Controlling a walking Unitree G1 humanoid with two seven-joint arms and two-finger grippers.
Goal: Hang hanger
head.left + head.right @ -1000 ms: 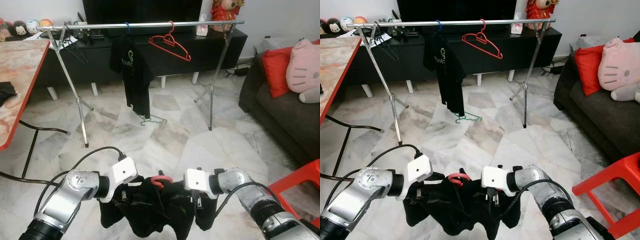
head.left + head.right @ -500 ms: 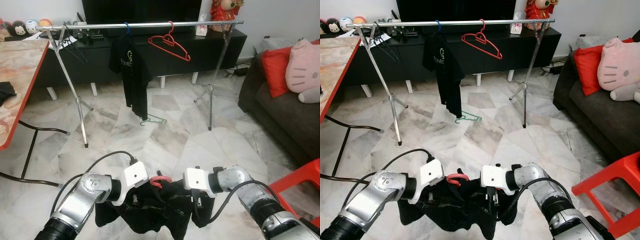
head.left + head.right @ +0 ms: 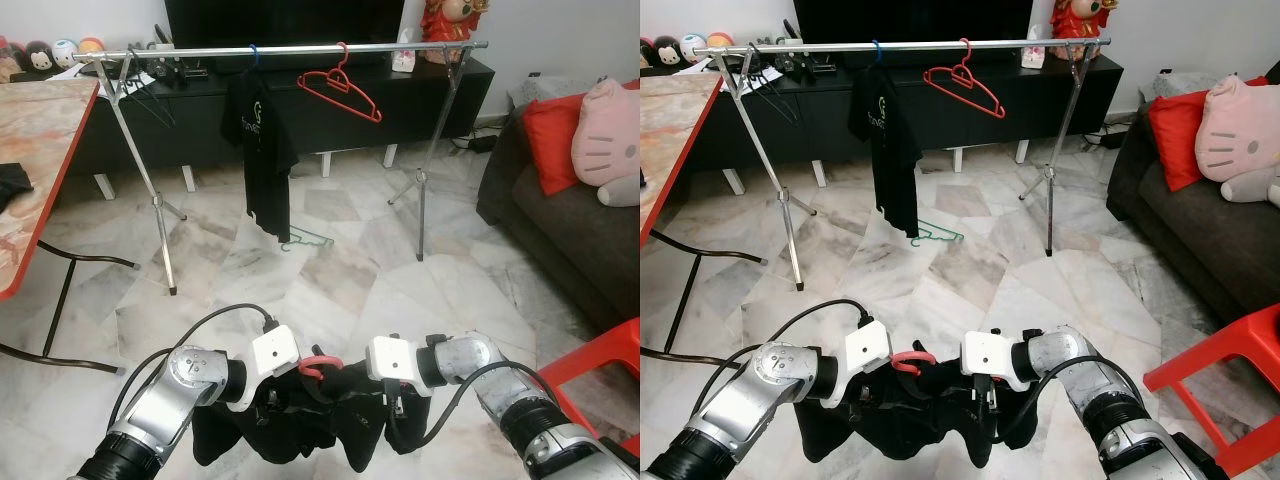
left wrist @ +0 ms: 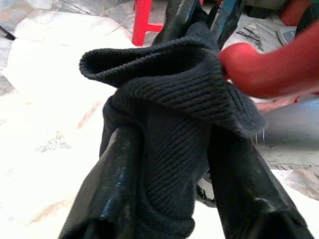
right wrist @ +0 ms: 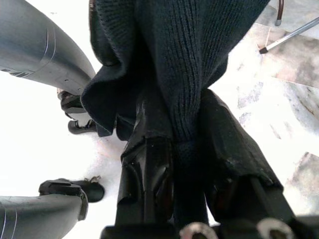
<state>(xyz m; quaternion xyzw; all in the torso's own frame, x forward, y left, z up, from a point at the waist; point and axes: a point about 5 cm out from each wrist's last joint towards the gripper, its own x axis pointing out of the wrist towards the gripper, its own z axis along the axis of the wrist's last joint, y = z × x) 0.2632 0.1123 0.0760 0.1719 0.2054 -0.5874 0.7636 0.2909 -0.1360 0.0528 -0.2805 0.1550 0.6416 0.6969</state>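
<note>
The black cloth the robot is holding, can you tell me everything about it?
The black cloth is a dark knitted garment with fine ribs, soft and crumpled. It hangs in loose folds low in front of the robot, above the marble floor. A red hanger pokes out of its top between the two arms. The left gripper is pinched on a bunched fold, and the right gripper is clamped on another fold. It is not yet on the clothes rail.
</note>
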